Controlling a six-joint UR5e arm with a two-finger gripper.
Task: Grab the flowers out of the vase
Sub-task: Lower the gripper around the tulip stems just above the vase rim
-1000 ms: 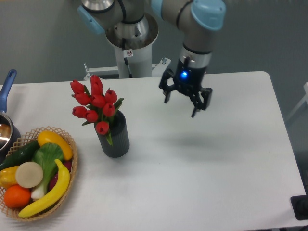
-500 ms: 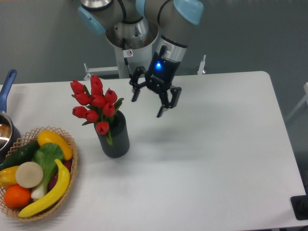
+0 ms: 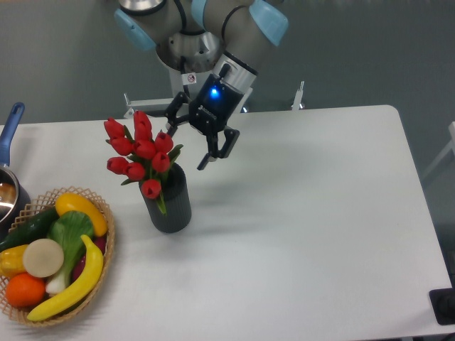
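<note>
Reading any writing is not possible: a small white sticker with a red mark sits on the robot's base column [image 3: 189,78] behind the vase, but its text is too small to make out. No brand shows elsewhere. A blue light glows on the wrist of the arm [image 3: 226,67], which reaches down from the top of the view and tilts toward the vase. The gripper [image 3: 188,144] hangs above the bench [image 3: 313,227], just beside the flowers [image 3: 141,153] on their right, apart from them. Its jaws are spread apart with nothing between them, one finger [image 3: 174,121] near the upper buds and the other lower and further right.

The flowers, red tulip buds with green leaves, stand in the vase [image 3: 170,202], a dark ribbed cylinder upright on the bench. Left of the vase lies a wicker basket [image 3: 106,245] of fruit and vegetables, and beyond it, at the edge of the view, a metal pot [image 3: 8,195] with a blue handle.
</note>
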